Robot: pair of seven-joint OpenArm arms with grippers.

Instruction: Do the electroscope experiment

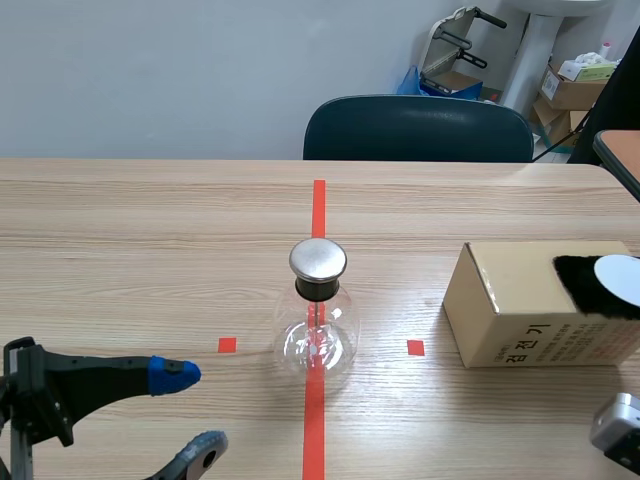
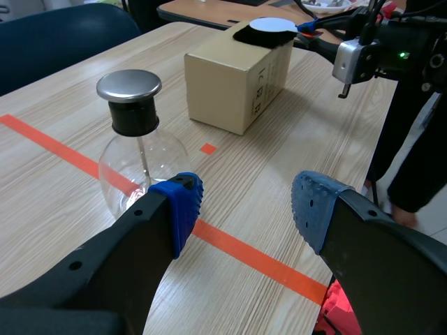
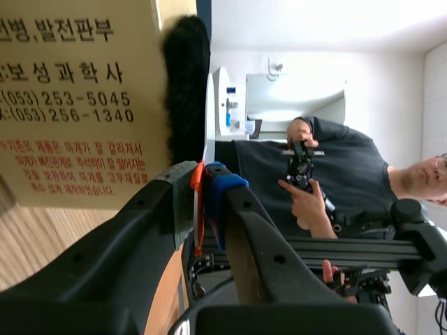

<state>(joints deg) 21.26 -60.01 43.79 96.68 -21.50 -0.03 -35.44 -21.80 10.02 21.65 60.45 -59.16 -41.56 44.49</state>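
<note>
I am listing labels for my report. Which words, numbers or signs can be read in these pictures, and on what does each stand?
"검전기": side of the cardboard box, scene view.
"보성과학사": large print on the box, right wrist view.
"발전판부": line above it, its start cut off.
Two phone-type numbers below: not copied.
Small red print: too blurred.
Electroscope, black fur, white disc: no text.

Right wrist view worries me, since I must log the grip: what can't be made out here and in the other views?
Thin orange-red strip in the right pincer: right wrist view, black fingers cover most of it; its identity is unclear.
Clear glass flask with metal cap: scene view, inner leaves too small behind glare.
Brown cardboard box: scene view, cut off by the edge.
</note>
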